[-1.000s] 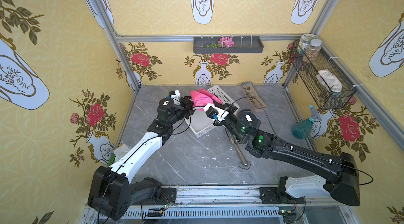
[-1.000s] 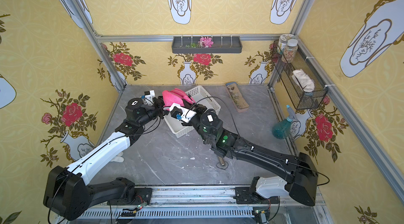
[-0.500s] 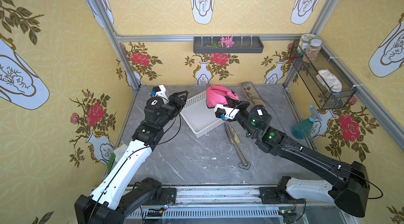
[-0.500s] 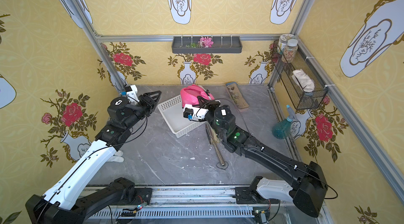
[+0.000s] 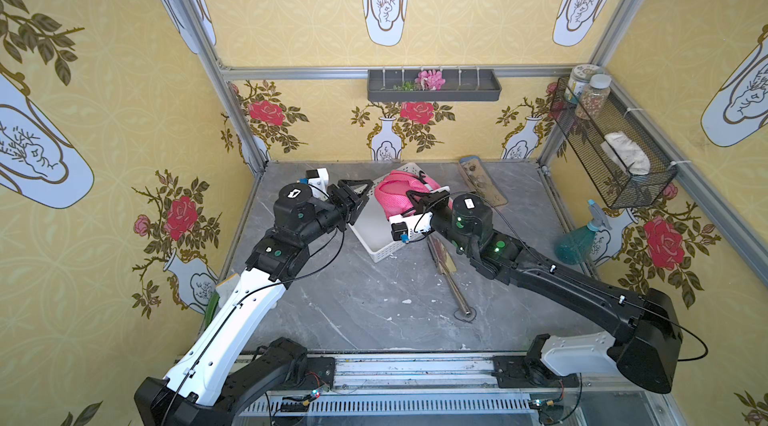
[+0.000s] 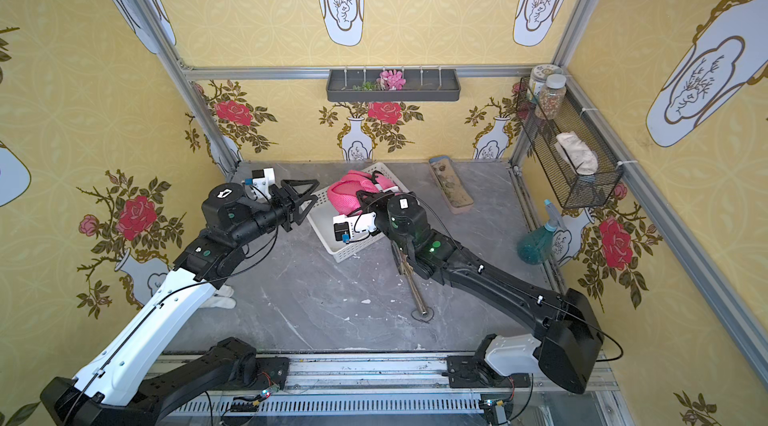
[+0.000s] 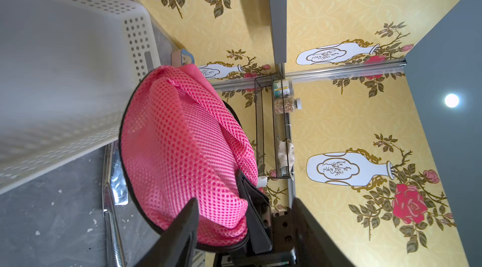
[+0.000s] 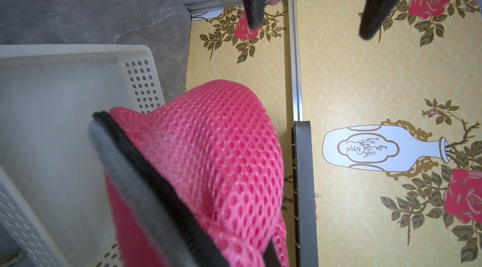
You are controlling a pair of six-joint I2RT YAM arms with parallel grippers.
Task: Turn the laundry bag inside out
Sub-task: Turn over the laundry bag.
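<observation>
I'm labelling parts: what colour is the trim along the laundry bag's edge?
Black, edging the pink laundry bag; clearest in the left wrist view.

The laundry bag [image 7: 182, 148] is open mesh cloth; the basket [image 7: 135, 44] is matt, perforated, probably plastic.

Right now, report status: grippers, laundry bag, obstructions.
Left gripper open, empty. Right gripper shut on laundry bag, held over white basket. Nothing between left gripper and bag.

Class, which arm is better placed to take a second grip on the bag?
Left. The left gripper is open, empty and beside the bag; the right gripper is shut on it.
</observation>
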